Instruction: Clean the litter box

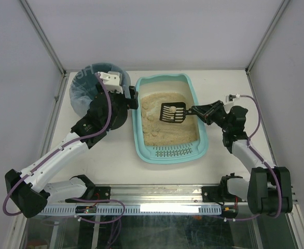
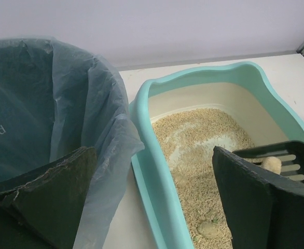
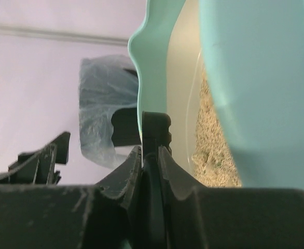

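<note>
Beside litter box (image 1: 173,152), lined bin (image 1: 83,85) stands.

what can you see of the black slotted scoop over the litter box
The black plastic scoop has a squarish, walled head with long slots in its floor and a narrow handle running toward the right arm. The right gripper is shut on that handle and holds the head roughly level over the beige litter inside the light teal plastic litter box. One pale rounded clump rests on the slots. Whether the head's underside touches the litter cannot be told.
</note>
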